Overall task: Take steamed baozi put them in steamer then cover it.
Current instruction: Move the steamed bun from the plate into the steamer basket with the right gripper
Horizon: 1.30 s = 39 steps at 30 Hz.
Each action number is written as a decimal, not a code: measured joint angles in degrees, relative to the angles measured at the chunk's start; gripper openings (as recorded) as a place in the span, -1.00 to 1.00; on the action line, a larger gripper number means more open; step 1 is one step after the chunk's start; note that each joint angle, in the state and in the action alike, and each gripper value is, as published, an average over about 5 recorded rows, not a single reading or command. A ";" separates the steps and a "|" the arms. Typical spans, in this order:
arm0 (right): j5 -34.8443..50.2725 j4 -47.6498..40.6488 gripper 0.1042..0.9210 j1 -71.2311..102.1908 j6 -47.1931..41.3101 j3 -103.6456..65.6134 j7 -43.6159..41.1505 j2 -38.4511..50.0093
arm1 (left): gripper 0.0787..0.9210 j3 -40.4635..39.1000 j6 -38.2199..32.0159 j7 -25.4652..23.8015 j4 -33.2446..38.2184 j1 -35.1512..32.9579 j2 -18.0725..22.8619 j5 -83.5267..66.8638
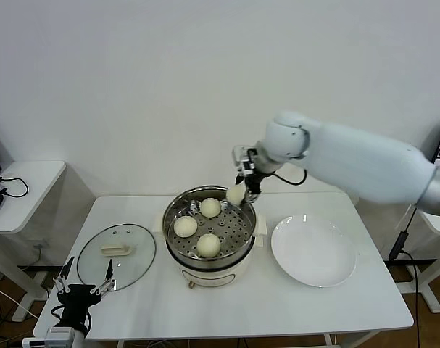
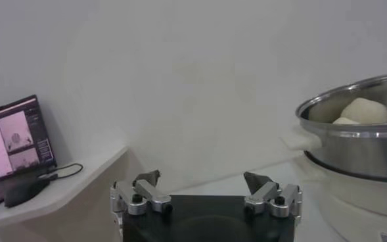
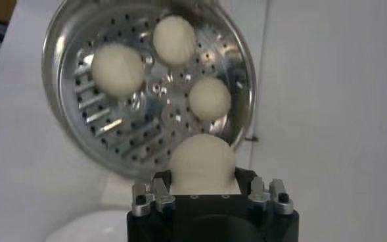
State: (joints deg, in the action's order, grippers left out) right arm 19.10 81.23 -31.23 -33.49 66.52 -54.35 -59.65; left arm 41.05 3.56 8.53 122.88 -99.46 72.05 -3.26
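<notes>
The steel steamer [image 1: 177,205] stands mid-table on its cream base, with three baozi [image 1: 210,207] on its perforated tray [image 3: 114,131]. My right gripper [image 1: 241,190] hangs over the steamer's far right rim, shut on another baozi [image 3: 203,161], which fills the space between its fingers. The glass cover [image 1: 136,264] with its cream handle lies flat on the table left of the steamer. My left gripper [image 2: 203,179] is parked low at the table's front left corner, open and holding nothing. From there the steamer [image 2: 357,141] shows side-on with a bun [image 2: 364,110] over its rim.
A flat white plate [image 1: 314,250] lies bare to the right of the steamer. A side table [image 1: 31,174] with cables stands at the left, and a laptop [image 2: 12,145] rests on it. A white wall runs behind the table.
</notes>
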 measured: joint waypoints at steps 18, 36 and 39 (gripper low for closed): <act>0.97 -0.69 0.27 5.93 -6.50 1.61 4.84 -3.19 | 0.77 -0.02 0.04 0.00 -0.15 0.31 0.20 -0.04; -0.71 -1.62 0.33 8.53 -7.56 1.14 5.54 -3.91 | 0.77 -0.15 0.04 -0.02 -0.43 0.47 0.34 -0.08; -0.76 -1.29 0.50 8.53 -7.71 0.82 5.42 -3.63 | 0.77 -0.20 0.04 -0.02 -0.44 0.47 0.37 -0.07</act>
State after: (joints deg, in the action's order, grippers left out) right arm 18.34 79.94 -22.69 -41.20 67.34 -48.92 -63.28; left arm 40.85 3.59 8.52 122.45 -98.99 72.42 -3.33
